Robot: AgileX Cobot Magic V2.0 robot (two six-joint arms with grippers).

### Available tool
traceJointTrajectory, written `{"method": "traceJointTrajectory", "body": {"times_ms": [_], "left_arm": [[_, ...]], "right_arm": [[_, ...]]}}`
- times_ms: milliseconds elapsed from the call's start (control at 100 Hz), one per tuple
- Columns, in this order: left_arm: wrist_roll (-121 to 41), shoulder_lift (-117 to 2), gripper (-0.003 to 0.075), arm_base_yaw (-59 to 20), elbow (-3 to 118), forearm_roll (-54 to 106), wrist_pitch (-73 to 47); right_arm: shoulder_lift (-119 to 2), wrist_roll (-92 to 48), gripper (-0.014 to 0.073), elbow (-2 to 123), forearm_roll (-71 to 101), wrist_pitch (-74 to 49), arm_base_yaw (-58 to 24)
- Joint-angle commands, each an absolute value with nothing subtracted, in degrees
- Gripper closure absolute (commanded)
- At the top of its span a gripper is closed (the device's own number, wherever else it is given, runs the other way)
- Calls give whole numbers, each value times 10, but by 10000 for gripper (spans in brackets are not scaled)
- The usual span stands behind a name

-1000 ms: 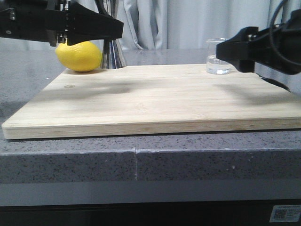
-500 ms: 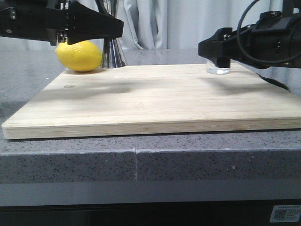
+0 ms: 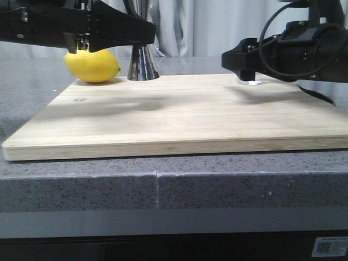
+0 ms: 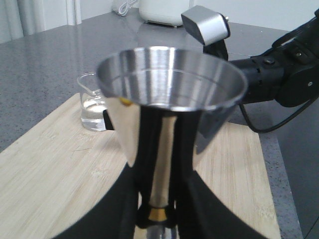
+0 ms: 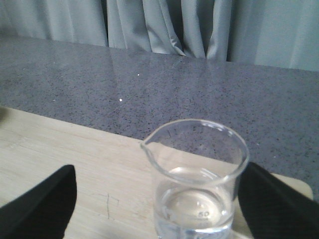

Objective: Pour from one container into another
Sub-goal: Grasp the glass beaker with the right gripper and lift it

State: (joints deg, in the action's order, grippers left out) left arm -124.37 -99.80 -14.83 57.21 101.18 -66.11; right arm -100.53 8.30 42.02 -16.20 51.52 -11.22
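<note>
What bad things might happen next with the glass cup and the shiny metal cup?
1. The right hand is open around the glass beaker, which holds clear liquid. A bump before closing could tip it and spill.
2. The left hand grips the jigger at its narrow waist. The polished metal might slip or tilt.
3. The lemon sits close by the jigger on the cutting board and might get knocked.

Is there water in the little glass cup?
Yes, partly full. The beaker stands upright with clear liquid low inside, well below its rim, in both wrist views.
</note>
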Motion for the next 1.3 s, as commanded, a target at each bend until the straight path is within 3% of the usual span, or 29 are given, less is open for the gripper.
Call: {"method": "traceJointTrajectory", "body": {"times_ms": [0,560,750,1290], "left_arm": [[-1237,-967,739,-154,589,1049,-727],[-1236,-967,739,-154,589,1049,-727],[-1236,-967,739,-154,589,1049,-727],[-1236,-967,739,-154,589,1049,-727]], "right_arm": [[-991,82,0,444,-162,560,-112],[-1028,82,11,476,-171,552,-92],[-1028,82,144,476,-172,561,-92],[-1028,82,384,476,-172,565,-92]]}}
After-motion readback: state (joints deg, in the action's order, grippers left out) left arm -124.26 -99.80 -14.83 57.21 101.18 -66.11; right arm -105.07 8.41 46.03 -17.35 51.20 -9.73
